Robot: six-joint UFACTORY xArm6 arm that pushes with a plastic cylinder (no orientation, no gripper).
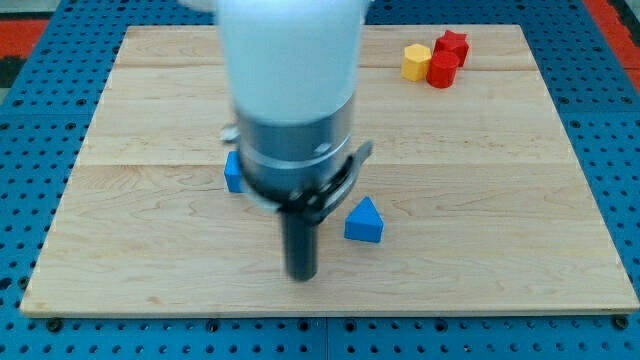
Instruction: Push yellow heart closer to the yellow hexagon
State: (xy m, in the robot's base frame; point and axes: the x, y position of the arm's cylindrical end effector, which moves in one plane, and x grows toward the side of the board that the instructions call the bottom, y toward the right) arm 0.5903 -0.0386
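The yellow hexagon [416, 61] sits near the view's top right, touching a red cylinder [443, 70] and a red star-like block [452, 45]. No yellow heart shows; the arm's wide white and grey body may hide it. My tip [301, 274] rests on the board in the lower middle, left of and a little below a blue triangular block [364, 220]. A second blue block [234, 172] peeks out at the arm's left side, partly hidden.
The wooden board [500, 200] lies on a blue perforated surface [620, 150]. The arm's body [290, 90] covers much of the board's upper middle.
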